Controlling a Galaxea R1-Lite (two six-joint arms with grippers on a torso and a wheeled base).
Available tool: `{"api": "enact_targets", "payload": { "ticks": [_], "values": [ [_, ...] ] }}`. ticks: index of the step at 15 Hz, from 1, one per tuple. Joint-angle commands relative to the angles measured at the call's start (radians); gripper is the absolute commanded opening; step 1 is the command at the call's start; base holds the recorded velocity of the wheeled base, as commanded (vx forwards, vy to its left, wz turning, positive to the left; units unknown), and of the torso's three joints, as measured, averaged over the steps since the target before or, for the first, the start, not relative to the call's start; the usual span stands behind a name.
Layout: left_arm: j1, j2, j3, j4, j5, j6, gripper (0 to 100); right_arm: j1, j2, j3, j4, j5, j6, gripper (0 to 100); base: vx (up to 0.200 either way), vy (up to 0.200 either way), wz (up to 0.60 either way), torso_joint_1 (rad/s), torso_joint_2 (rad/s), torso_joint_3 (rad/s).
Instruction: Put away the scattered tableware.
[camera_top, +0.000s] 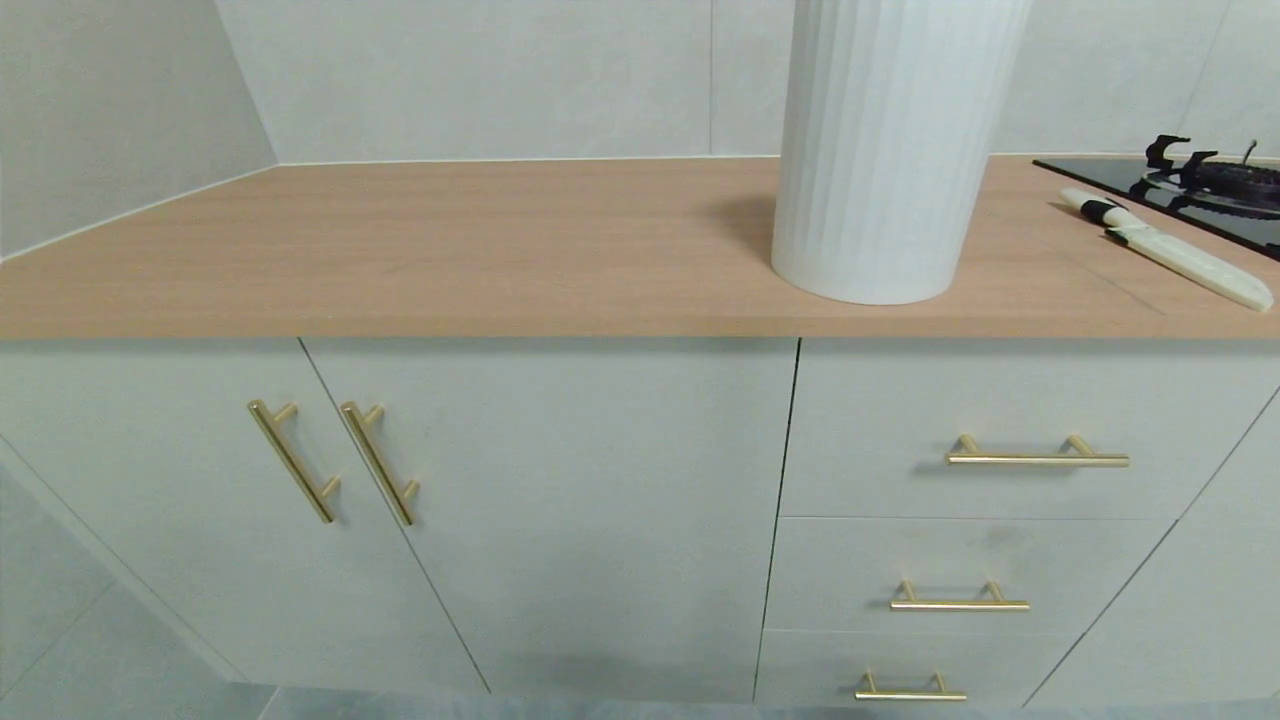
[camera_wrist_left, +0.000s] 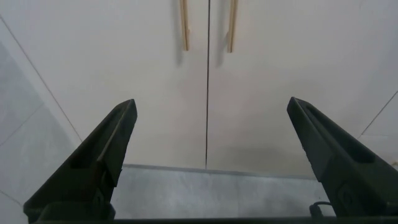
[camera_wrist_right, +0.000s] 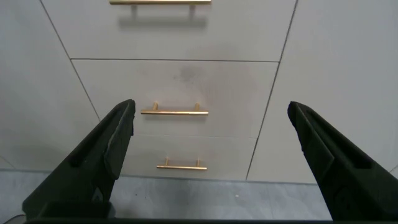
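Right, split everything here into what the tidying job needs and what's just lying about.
Job: knife lying on the counter; white ribbed container, probably where it goes.
Just there: hob; cabinet doors; drawers.

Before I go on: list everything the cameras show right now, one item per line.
countertop: one, light brown wood, on top of the cabinets
ribbed container: one, white, tall, standing on the countertop right of centre
knife: one, cream with a black band, lying flat on the countertop to the right of the container
cooktop: one, black, set into the counter at far right, just behind the knife
cabinet doors: two, pale grey, below the counter on the left, each with a gold bar handle
drawers: three, pale grey, stacked below the counter on the right, gold handles
left gripper: one, black, open, facing the cabinet doors
right gripper: one, black, open, facing the drawers
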Motion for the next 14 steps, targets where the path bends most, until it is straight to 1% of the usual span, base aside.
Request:
{"api": "enact_targets", "payload": {
  "ticks": [1, 5, 14],
  "values": [
    [0.0, 0.0, 0.0, 0.0, 0.0, 0.0, 100, 0.0, 0.001, 0.0, 0.0, -0.001, 0.0, 100, 0.0, -0.2, 0.0, 0.002, 0.0, 0.007],
    [0.0, 0.0, 0.0, 0.0, 0.0, -0.002, 100, 0.0, 0.001, 0.0, 0.0, -0.001, 0.0, 100, 0.0, -0.2, 0.0, 0.007, 0.0, 0.0],
    [0.0, 0.0, 0.0, 0.0, 0.0, -0.002, 100, 0.0, 0.001, 0.0, 0.0, -0.001, 0.0, 100, 0.0, 0.0, 0.0, 0.0, 0.0, 0.0]
  ]
}}
